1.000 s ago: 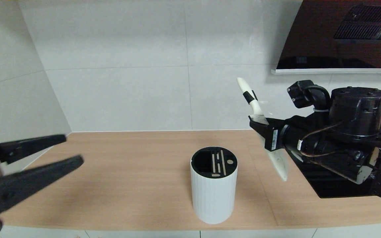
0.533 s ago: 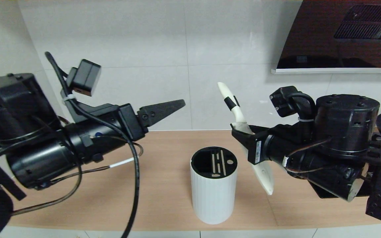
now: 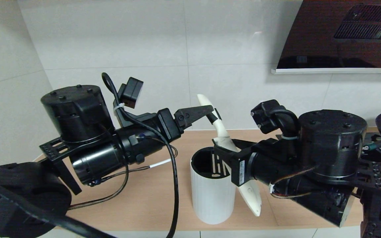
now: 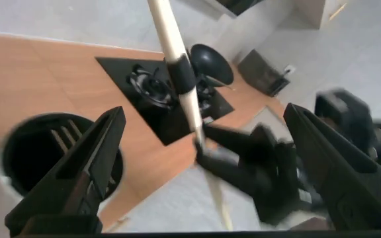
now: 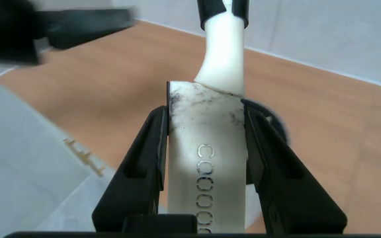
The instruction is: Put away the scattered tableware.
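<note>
A pale wood table (image 3: 137,201) against white wall tiles (image 3: 111,39) carries a white ribbed holder (image 3: 212,195), beside whose rim the right hand (image 3: 227,148) clamps a tilted white utensil (image 3: 223,134) with a black-banded handle, the left hand (image 4: 204,112) spread wide around that handle.

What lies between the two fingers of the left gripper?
The white knife's handle, held by the right gripper; the left gripper stands open around it, as the left wrist view shows.
</note>
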You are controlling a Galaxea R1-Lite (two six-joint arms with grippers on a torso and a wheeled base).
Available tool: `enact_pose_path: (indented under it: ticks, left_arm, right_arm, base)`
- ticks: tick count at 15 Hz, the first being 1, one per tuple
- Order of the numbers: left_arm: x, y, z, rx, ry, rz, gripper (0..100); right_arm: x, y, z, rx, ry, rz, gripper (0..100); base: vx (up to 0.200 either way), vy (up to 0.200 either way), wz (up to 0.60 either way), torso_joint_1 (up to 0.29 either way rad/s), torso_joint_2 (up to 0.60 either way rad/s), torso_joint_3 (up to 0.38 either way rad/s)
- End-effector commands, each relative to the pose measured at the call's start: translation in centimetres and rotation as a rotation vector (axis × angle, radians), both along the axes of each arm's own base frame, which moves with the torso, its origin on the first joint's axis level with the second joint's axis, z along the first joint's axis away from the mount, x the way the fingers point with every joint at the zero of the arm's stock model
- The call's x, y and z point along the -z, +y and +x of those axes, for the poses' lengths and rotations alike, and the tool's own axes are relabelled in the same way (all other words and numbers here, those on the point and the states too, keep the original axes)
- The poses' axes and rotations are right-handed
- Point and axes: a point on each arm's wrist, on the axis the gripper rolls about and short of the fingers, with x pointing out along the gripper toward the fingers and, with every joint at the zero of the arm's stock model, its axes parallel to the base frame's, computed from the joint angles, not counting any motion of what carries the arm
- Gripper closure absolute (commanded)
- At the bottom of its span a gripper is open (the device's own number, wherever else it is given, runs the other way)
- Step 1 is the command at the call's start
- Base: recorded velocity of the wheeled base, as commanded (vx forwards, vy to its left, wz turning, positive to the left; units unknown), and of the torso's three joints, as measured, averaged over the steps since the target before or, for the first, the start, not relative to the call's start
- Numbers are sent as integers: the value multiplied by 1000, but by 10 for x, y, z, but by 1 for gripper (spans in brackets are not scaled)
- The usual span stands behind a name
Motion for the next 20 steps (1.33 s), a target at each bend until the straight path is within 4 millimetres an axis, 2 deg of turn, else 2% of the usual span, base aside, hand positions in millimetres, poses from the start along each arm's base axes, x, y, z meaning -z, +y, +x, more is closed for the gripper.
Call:
enact_pose_path:
  ticks: [1, 4, 13, 14, 20]
  left_arm:
    - [12, -9, 7, 2, 31, 21, 0]
    - [27, -22, 15, -31, 41, 31, 0]
    - [27, -26, 15, -44, 9, 11, 0]
    - [26, -25, 15, -44, 7, 9, 100]
    - [25, -25, 13, -41, 4, 11, 100]
  right_arm:
    - [5, 8, -5, -25, 11, -12, 100]
    - [9, 14, -11, -48, 31, -8, 100]
    - [16, 20, -14, -66, 42, -22, 100]
    - [16, 19, -14, -64, 42, -22, 100]
    - [17, 19, -12, -48, 43, -22, 100]
  base:
    - [0, 0, 0, 0, 0, 0]
    - [0, 0, 0, 0, 0, 0]
    - [0, 0, 0, 0, 0, 0]
    - [0, 0, 0, 0, 0, 0]
    - [0, 0, 0, 0, 0, 0]
